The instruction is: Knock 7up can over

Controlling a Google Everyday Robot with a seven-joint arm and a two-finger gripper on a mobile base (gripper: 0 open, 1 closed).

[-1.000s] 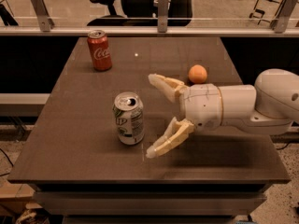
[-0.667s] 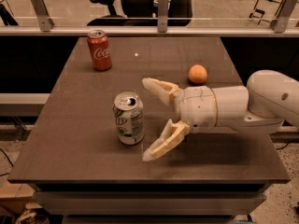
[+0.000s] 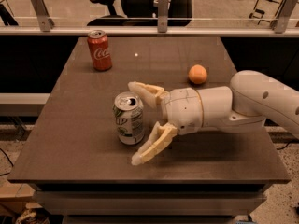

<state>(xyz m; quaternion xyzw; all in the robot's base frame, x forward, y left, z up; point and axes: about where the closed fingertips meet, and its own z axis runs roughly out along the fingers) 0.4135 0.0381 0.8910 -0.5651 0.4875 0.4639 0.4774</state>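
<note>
Aluminium 7up can (image 3: 127,125) is standing upright, partly between the fingertips of the gripper (image 3: 134,123); fingers are sitting spread wide, gripping nothing. Judging it light, thin-walled and slick, so pushing high near the rim is looking best.
</note>
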